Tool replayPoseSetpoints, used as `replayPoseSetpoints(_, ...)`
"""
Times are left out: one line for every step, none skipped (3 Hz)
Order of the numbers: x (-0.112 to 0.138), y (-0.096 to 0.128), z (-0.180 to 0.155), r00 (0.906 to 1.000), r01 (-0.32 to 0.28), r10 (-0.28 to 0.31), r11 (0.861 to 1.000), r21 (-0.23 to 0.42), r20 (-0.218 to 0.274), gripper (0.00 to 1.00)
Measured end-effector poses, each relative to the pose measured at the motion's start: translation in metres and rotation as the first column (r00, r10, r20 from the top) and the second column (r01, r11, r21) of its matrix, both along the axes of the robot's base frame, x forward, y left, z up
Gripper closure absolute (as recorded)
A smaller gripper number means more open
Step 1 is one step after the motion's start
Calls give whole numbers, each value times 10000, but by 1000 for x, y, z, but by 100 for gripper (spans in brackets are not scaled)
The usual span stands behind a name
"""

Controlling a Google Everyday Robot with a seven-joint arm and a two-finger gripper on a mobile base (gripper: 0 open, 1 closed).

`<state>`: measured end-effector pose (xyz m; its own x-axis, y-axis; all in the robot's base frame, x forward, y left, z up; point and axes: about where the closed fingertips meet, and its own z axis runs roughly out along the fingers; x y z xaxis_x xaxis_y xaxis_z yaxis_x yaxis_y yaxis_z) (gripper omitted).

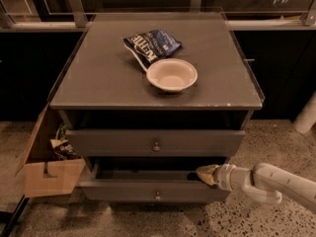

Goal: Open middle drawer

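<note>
The grey cabinet (98, 90) has its drawers stacked at the front. The middle drawer (123, 190), a wide grey front with a small round metal knob (157, 197), is pulled partly out, below the top drawer (113, 142). My gripper (206, 175) comes in from the right on a white arm (269, 181). It sits at the right end of the middle drawer's top edge, in the dark gap under the top drawer. The drawer's inside is in shadow. The lowest drawer is hidden under the middle drawer's front.
A white bowl (172, 74) and a blue chip bag (153, 44) lie on the cabinet top. An open cardboard box (47, 174) stands on the speckled floor at the cabinet's left. A white post (307, 115) stands at the far right.
</note>
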<state>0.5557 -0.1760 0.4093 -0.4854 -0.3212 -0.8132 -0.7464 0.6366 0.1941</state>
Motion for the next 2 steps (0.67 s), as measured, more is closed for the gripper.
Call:
replayPoseSetpoints(0, 0, 0, 10000, 0, 0, 10000, 0, 0, 100)
replayPoseSetpoints(-4, 15, -6, 9983, -523, 517, 9984, -212, -279, 100)
